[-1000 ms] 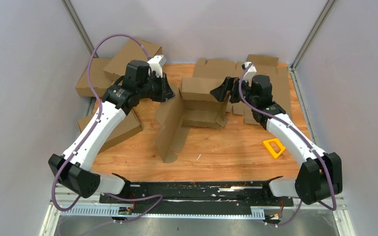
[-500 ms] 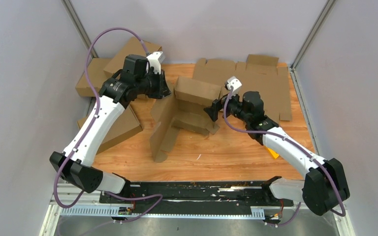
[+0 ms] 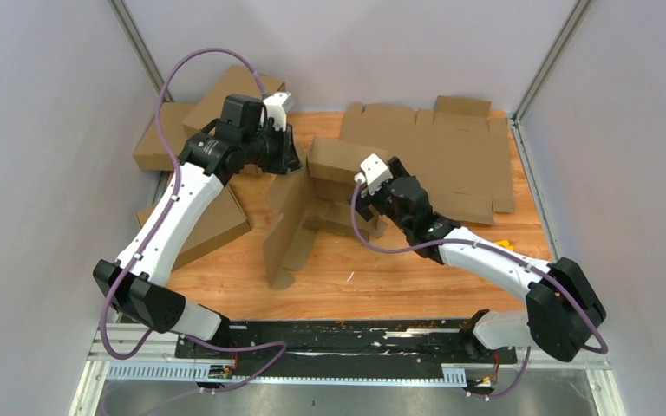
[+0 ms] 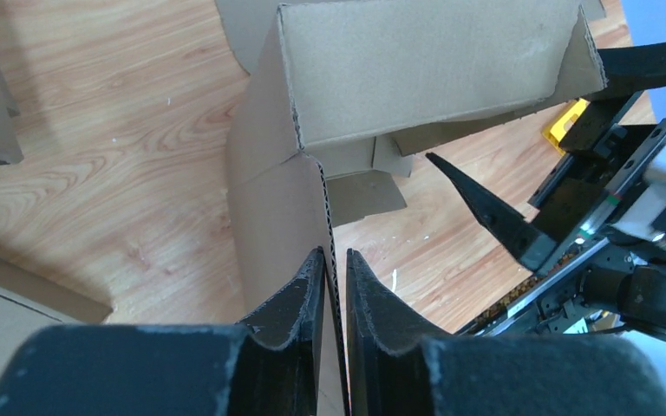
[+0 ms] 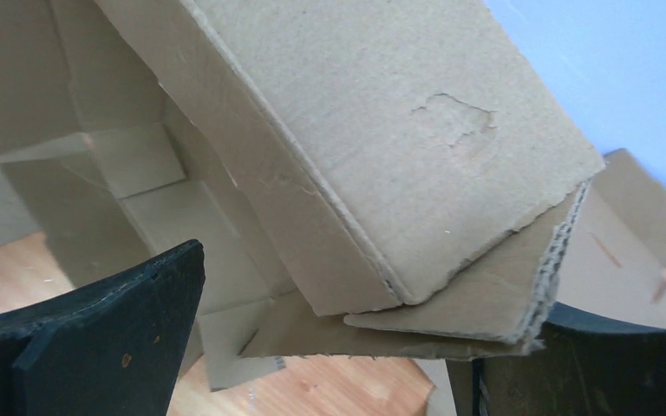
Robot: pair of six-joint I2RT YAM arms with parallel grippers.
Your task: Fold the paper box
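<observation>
**Thin pinch on one wall, open fingers around a frayed corner**

The paper box (image 3: 288,230) stands half-formed on the desk (image 3: 381,269), between the two sets of fingers. The left fingers (image 4: 299,321) are closed on the top edge of one upright wall, with the corrugated edge running straight out from between them. The right fingers (image 5: 113,338) are spread wide, one to each side of the corner where a folded-over wall ends in layered, ragged cardboard.

The left hold looks like the main risk. It takes only a narrow strip of the edge, so a sideways pull could let the wall slip out or crease it away from the score line. The long panel reaching away from the left fingers toward the arm bases has nothing supporting it. It could swing or flop if the box is pushed. If the right fingers close where they are, they may crush or tear the corner between them, which is already frayed, instead of tucking the fold down. A push from them could also slide the whole box across the desk, since only the left pinch holds it.

Several things cannot be read:
- It is unclear whether either right finger touches the cardboard yet.
- The floor of the box beyond the right fingers is in shadow, so any tabs or slots there are unclear.
- From above, the wrist covers the tips of the left fingers.
- The yellow object (image 4: 570,117) behind the right fingers is mostly hidden by the arm.
- The flat cardboard sheets (image 3: 451,156) lie well beyond the right fingers, and other cardboard boxes (image 3: 165,139) sit behind the left ones.
</observation>
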